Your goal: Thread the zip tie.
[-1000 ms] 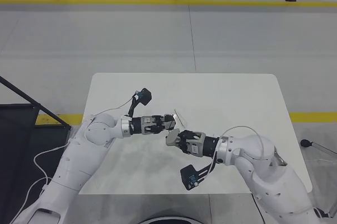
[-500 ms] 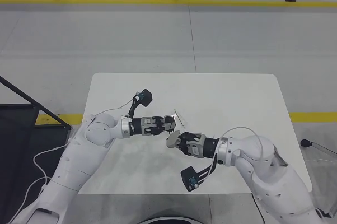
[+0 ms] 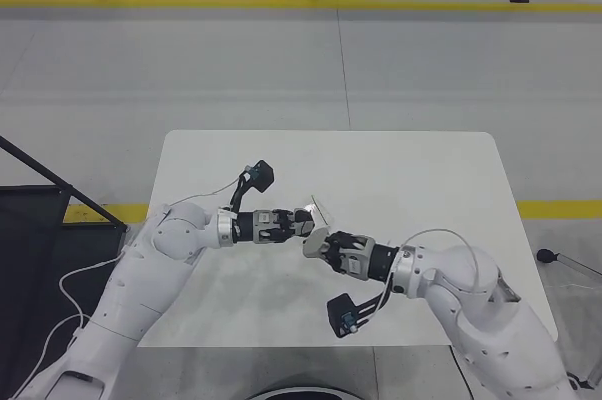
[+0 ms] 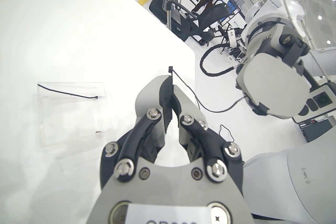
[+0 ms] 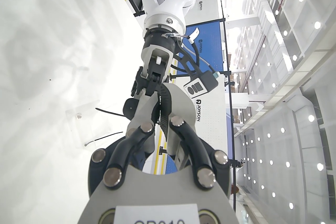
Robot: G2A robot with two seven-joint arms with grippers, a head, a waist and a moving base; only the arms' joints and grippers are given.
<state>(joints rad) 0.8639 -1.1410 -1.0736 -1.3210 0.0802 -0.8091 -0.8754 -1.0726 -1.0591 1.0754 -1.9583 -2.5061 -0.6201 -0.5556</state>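
Seen from above, two white robot arms met just to the 9 o'clock side of the centre of a white table (image 3: 431,180). The left gripper (image 4: 172,87), its arm stretching off toward 9 o'clock, was clenched on a black zip tie (image 4: 210,110), whose small square head poked out past the fingertips. The thin strap sagged through the air and rose to the right gripper (image 5: 157,100), whose arm lay toward 4 o'clock. Its fingers were pinched together on the strap's far end, just beside the left gripper. At 1 o'clock of the grippers a clear tray (image 4: 73,114) lay flat on the table, with a spare zip tie (image 4: 71,95) lying across it.
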